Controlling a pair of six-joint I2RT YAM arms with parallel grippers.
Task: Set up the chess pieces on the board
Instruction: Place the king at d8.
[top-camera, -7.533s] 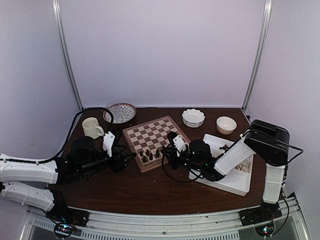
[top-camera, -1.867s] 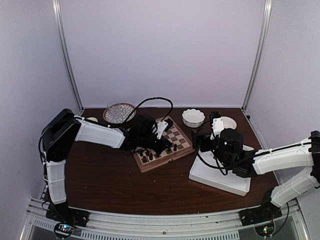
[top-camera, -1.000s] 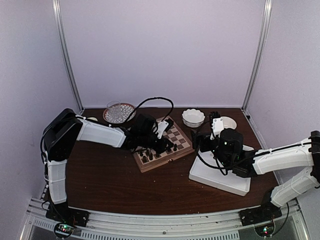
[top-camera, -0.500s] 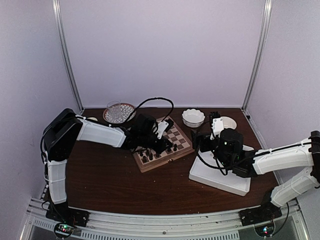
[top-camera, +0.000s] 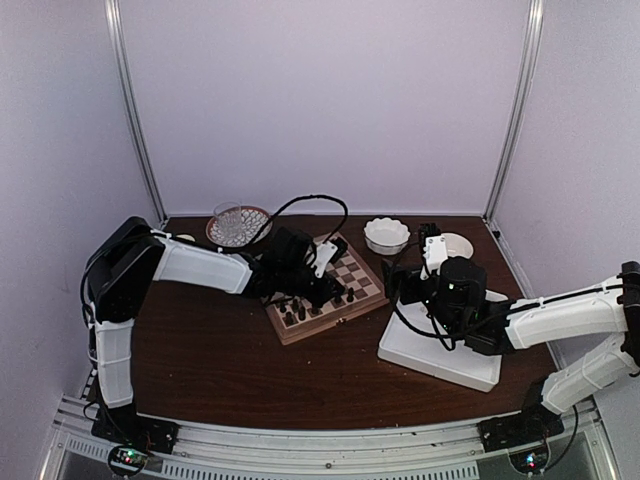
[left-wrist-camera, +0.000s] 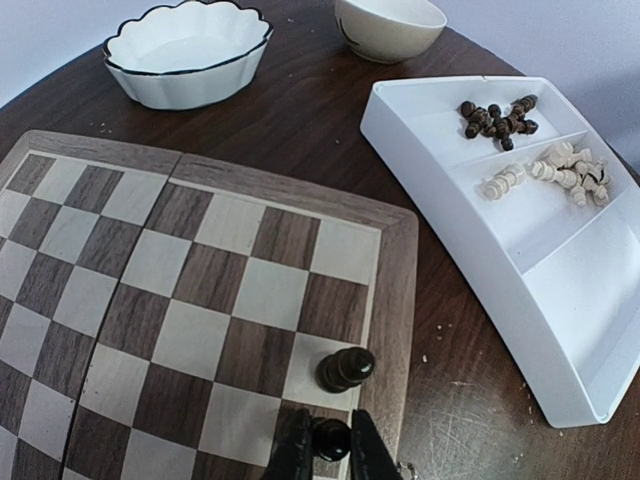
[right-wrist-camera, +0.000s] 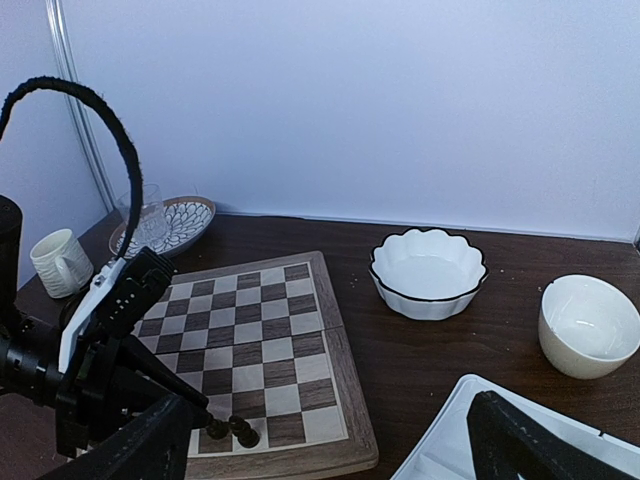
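Left wrist view, read from the bottom edge upward. At lower centre the left gripper (left-wrist-camera: 330, 452) had just finished closing. Its jaws, still partly apart a second before, were now clamped on the head of a dark pawn (left-wrist-camera: 330, 436) standing on a brown square in the board's right-hand edge column. The arm itself had barely shifted over that second, so the closing was the only real change. It probably marked a brief grip to set the pawn in place.

Just above it, a second dark pawn (left-wrist-camera: 347, 368) stood free on the next pale square. The rest of the board (left-wrist-camera: 180, 340) in this view was bare, so most of the set-up remained to be done.

At right, the white tray (left-wrist-camera: 560, 300) held a heap of dark pieces (left-wrist-camera: 497, 115) in its far compartment and cream pieces (left-wrist-camera: 560, 170) in the one nearer.

In the right wrist view, the right gripper (right-wrist-camera: 330, 450) had kept its jaws wide apart, holding nothing.

Along the upper edge sat a scalloped bowl (left-wrist-camera: 188, 50) and a plain bowl (left-wrist-camera: 390, 20), both empty.
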